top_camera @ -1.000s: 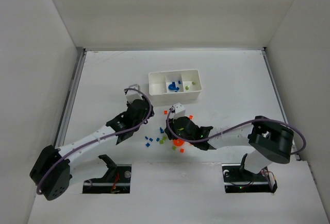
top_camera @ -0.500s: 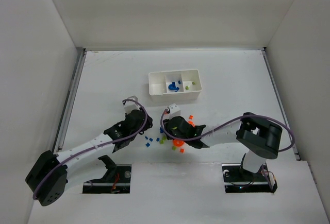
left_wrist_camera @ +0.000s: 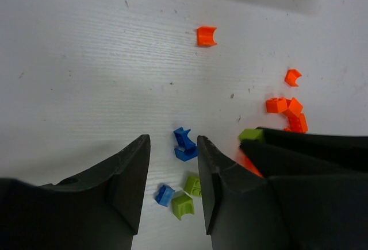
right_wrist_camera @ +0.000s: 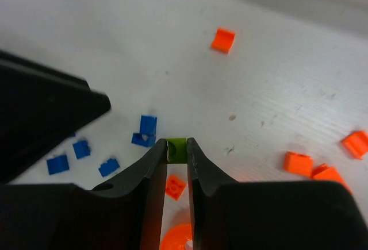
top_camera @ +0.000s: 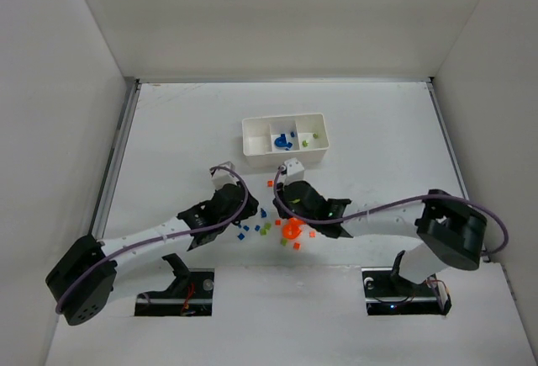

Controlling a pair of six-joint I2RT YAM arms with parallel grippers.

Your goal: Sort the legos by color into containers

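Both wrists have shifted in the last half second: the left gripper [left_wrist_camera: 171, 142] has crept rightward to the edge of the scatter, while the right gripper [right_wrist_camera: 175, 145] has drawn back a little toward 12 o'clock, its elbow swung out toward 3 o'clock; at the left, the left gripper's jaws stand partly open and hold nothing, with a pair of blue bricks [left_wrist_camera: 185, 145] lying on the table [left_wrist_camera: 86, 60] just ahead, in line with the gap; loose green bricks [left_wrist_camera: 183, 204] sit at 6 o'clock of that pair, orange bricks [left_wrist_camera: 287, 112] at 2 o'clock; further right, the right gripper is pinched almost closed on one yellow-green brick [right_wrist_camera: 176, 150] at its very tips, an orange ring [top_camera: 291, 230] below it; the tray [top_camera: 256, 149] lies at 12 o'clock of the pile, a blue piece [top_camera: 283, 140] in its middle compartment, a green piece [top_camera: 305, 140] in the right one; the step in hand looks like carrying the green brick away; next it needs a lift, travel toward 12 o'clock over the right compartment, then release; the left gripper likely needs to lower and close on a blue brick.
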